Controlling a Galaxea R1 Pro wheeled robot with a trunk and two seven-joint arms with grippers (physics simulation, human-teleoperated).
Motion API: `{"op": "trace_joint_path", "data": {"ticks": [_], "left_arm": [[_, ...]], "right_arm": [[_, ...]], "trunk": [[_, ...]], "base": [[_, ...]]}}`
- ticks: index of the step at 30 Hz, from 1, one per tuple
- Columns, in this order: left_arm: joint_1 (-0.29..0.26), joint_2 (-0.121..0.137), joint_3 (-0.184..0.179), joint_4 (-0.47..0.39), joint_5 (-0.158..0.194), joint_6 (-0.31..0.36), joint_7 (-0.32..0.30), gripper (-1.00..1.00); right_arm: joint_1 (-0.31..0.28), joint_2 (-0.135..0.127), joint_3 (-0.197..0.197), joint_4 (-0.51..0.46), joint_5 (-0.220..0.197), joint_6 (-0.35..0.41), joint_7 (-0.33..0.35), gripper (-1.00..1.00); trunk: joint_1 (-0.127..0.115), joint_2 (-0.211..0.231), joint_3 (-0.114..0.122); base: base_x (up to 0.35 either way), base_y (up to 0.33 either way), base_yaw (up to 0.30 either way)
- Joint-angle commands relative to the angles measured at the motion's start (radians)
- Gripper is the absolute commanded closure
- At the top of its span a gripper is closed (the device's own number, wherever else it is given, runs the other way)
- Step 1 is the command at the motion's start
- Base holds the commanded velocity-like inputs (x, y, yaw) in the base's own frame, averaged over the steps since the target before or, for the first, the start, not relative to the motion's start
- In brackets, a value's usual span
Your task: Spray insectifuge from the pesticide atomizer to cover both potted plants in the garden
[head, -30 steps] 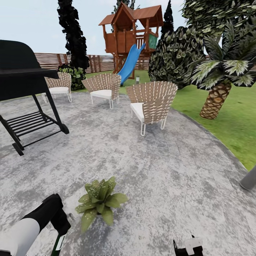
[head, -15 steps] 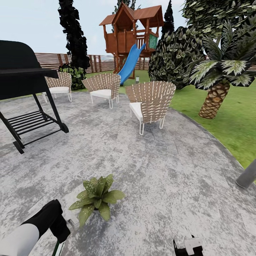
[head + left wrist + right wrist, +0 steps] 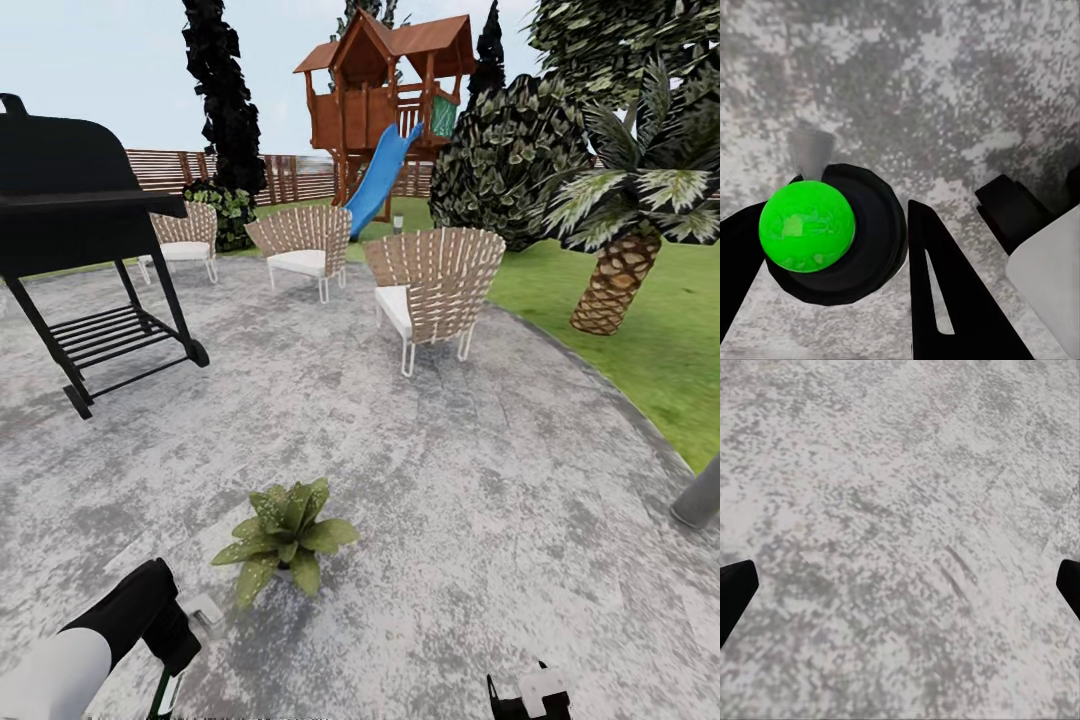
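The patio (image 3: 450, 480) is a big round floor of grey, blotchy stone, and it lies under both jaws. Green lawn (image 3: 640, 330) lies past its edge, far from the right jaws. A brown fence (image 3: 290, 175) stands at the back. A wooden playhouse (image 3: 385, 75) with a blue slide (image 3: 380, 180) stands in front of the fence. A black grill (image 3: 75, 230) stands far ahead of the left jaws, cut off at the picture's edge. Three woven chairs (image 3: 435, 285) sit far ahead. A palm (image 3: 625, 240) grows on the grass.

One plant (image 3: 285, 535) with spotty leaves sits on the stone, just ahead of the left jaws. Its pot is hidden under the leaves.

The left jaws (image 3: 832, 247) are closed around the bottle (image 3: 808, 227). In the wrist view the bottle is seen end on, a bright green round in a dark ring. In the head view, a green strip of it shows, and its body is mostly cut off.

The right jaws (image 3: 900, 585) are spread wide open over bare stone. Only the dark tips show.
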Motion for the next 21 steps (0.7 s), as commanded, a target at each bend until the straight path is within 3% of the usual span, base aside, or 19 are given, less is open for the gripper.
{"op": "trace_joint_path", "data": {"ticks": [1,7,11,16,21], "left_arm": [[0.0,-0.001,-0.003,-0.003,-0.005,0.005,-0.006,1.0],[0.0,-0.012,-0.002,-0.005,-0.005,0.005,0.006,1.0],[0.0,-0.033,-0.003,-0.005,-0.006,0.005,0.008,1.0],[0.0,-0.044,-0.003,-0.005,-0.005,0.005,0.009,1.0],[0.0,-0.064,-0.002,-0.006,-0.006,0.005,0.012,1.0]], "right_arm": [[-0.001,0.0,-0.004,0.001,0.011,-0.002,-0.007,-1.0],[-0.001,0.0,-0.004,0.001,0.012,-0.002,-0.007,-1.0],[-0.001,0.0,-0.004,0.001,0.012,-0.002,-0.007,-1.0],[-0.001,0.0,-0.004,0.001,0.011,-0.002,-0.007,-1.0],[-0.001,0.0,-0.005,0.001,0.011,-0.002,-0.007,-1.0]], "trunk": [[0.0,0.0,-0.001],[0.0,0.0,-0.001],[0.0,0.0,-0.001],[0.0,0.0,-0.001],[0.0,0.0,-0.001]], "base": [[-0.005,0.0,0.266],[-0.001,0.0,0.273],[0.032,0.0,0.229],[0.233,0.0,0.03],[0.04,0.0,0.002]]}}
